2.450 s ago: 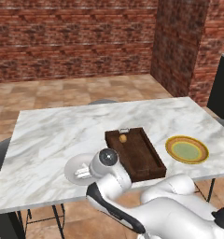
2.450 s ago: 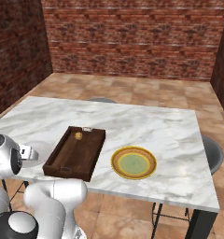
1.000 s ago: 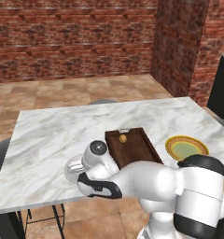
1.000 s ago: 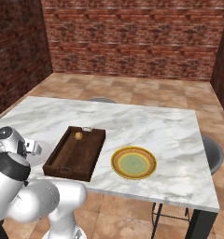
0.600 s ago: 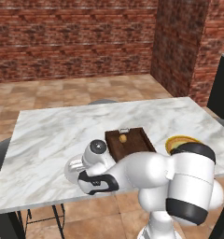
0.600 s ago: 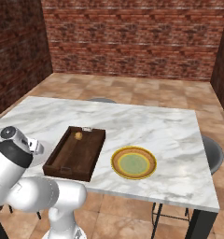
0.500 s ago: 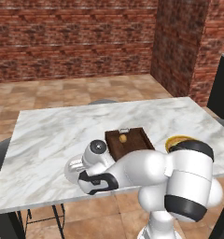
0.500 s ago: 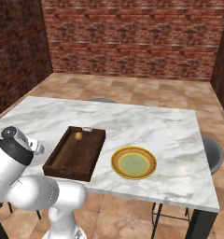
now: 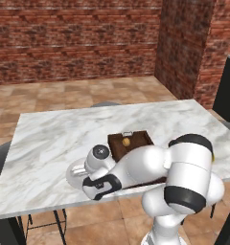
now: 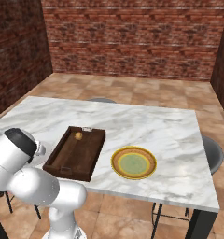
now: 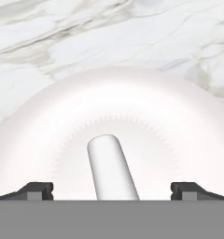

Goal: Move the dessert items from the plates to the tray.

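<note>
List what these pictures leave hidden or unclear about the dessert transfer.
- Left base view: the arm covers most of the tray and the plain plate; the gripper itself is only partly hidden behind the wrist.
- Right base view: the arm hides the plain plate.
- Hand view: the white cylinder is cut off by the bottom edge, so contact with the fingertips cannot be judged.
- The orange ball is too small for detail.
</note>
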{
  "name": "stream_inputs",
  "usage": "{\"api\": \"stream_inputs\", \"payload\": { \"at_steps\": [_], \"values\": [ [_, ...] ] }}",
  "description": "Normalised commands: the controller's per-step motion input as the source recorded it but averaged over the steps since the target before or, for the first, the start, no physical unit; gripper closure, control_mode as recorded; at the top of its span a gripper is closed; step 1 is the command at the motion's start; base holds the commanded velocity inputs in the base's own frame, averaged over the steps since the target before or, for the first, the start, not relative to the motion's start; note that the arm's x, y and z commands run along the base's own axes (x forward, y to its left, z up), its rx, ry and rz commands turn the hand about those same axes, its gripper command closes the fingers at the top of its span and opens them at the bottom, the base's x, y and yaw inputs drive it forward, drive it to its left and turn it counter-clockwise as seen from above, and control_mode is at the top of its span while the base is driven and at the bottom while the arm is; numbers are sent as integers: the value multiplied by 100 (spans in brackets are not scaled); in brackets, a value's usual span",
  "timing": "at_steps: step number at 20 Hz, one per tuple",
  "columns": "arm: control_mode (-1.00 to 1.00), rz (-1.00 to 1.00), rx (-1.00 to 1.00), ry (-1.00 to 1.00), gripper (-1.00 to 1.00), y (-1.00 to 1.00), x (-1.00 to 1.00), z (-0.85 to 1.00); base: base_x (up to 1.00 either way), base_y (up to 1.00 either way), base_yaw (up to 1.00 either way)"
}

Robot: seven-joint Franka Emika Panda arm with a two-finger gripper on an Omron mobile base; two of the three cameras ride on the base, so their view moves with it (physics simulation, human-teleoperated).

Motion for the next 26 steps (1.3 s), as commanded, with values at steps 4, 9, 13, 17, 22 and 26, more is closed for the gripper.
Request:
{"api": "stream_inputs", "payload": {
  "at_steps": [4,9,13,17,22,26],
  "values": [
    [-100,0,0,0,-100,0,7,-13,0,0,0],
    [-100,0,0,0,-100,0,7,-15,0,0,0],
    [-100,0,0,0,100,0,2,-19,0,0,0],
    [-100,0,0,0,100,1,0,-17,0,0,0],
    [-100,0,0,0,100,0,0,-1,0,0,0],
    [-100,0,0,0,100,0,0,0,0,0,0]
  ]
}}
